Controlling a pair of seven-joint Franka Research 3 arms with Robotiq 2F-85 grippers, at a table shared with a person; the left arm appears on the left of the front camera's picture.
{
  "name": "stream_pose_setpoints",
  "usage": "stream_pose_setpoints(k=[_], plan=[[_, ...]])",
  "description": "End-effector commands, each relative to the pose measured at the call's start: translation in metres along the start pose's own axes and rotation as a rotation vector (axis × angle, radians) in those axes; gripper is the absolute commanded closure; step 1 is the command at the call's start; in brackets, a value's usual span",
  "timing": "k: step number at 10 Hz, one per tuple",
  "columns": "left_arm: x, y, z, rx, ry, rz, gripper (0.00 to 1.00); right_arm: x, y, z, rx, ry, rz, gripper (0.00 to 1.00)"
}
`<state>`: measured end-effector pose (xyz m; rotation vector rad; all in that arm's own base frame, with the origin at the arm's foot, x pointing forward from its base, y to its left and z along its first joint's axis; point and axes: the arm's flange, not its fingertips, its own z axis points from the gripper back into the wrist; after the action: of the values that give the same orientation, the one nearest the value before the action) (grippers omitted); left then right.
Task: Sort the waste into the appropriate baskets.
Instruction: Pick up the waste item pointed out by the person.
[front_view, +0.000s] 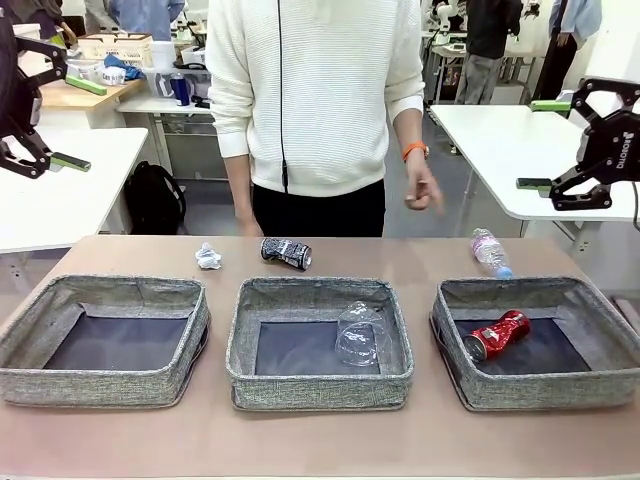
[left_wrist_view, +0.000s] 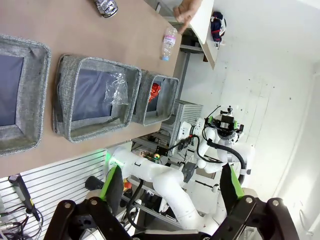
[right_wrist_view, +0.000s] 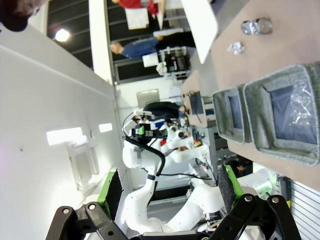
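Left end effector (left_wrist_view: 171, 184) gapes; bottle (front_view: 490, 252) lies flat, cap (front_view: 506, 272) toward right basket (front_view: 540, 392).

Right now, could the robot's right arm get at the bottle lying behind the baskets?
Probably yes. The right gripper is open and raised on that side, and the bottle lies uncovered on the table behind the right basket. The person's hand hangs nearby, apart.

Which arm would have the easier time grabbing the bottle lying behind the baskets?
Probably the right. The bottle lies behind the right-hand basket, on the side where the right gripper hangs open; the left gripper, also open, is at the opposite side.
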<state>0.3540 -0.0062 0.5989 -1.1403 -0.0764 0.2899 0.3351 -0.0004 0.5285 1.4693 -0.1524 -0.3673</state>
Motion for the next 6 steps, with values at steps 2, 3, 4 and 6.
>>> stream_pose_setpoints(k=[2, 3, 4, 6], plan=[[-0.0009, 0.0009, 0.0033, 0.006, 0.01, -0.007, 0.0, -0.0004, 0.0043, -0.0031, 0.022, -0.007, -0.019, 0.0], [-0.0009, 0.0009, 0.0033, 0.006, 0.01, -0.007, 0.0, -0.0004, 0.0043, -0.0031, 0.022, -0.007, -0.019, 0.0], [-0.0009, 0.0009, 0.0033, 0.006, 0.01, -0.007, 0.0, -0.0004, 0.0043, -0.0031, 0.022, -0.007, -0.019, 0.0], [-0.0009, 0.0009, 0.0033, 0.006, 0.01, -0.007, 0.0, -0.0004, 0.0043, -0.0031, 0.022, -0.007, -0.019, 0.0]])
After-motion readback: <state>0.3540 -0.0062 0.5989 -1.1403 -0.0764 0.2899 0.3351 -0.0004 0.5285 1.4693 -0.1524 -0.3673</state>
